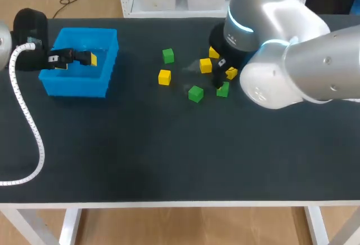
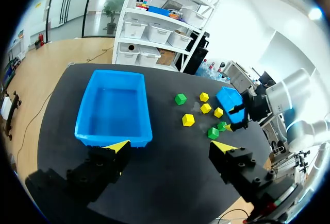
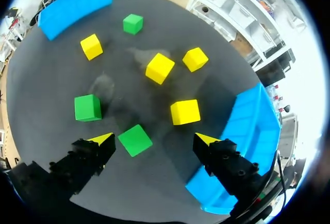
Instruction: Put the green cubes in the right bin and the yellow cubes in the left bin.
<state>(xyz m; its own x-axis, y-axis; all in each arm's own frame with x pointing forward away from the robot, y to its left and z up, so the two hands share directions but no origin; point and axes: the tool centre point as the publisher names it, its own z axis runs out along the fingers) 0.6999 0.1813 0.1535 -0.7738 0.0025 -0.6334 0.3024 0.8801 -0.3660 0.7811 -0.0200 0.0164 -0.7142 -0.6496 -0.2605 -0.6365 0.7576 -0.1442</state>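
Three green cubes and several yellow cubes lie loose in the table's middle. My right gripper (image 3: 153, 140) (image 1: 219, 79) hangs open just above them. A green cube (image 3: 135, 139) (image 1: 223, 89) lies under the gap between its fingers, untouched. Ahead of it sit a yellow cube (image 3: 185, 112), another yellow cube (image 3: 160, 68) and a second green cube (image 3: 87, 107) (image 1: 195, 93). The right bin (image 3: 247, 131) (image 2: 230, 103) is blue and lies beside this gripper; my right arm hides it in the head view. My left gripper (image 1: 76, 58) (image 2: 170, 147) is open and empty over the blue left bin (image 1: 107, 87) (image 2: 113, 108), which looks empty.
A third green cube (image 1: 167, 56) and a yellow cube (image 1: 164, 77) lie toward the left bin, apart from the cluster. A white ribbed cable (image 1: 25, 121) trails from my left arm over the table's left side. My bulky right arm (image 1: 292, 59) covers the right rear of the table.
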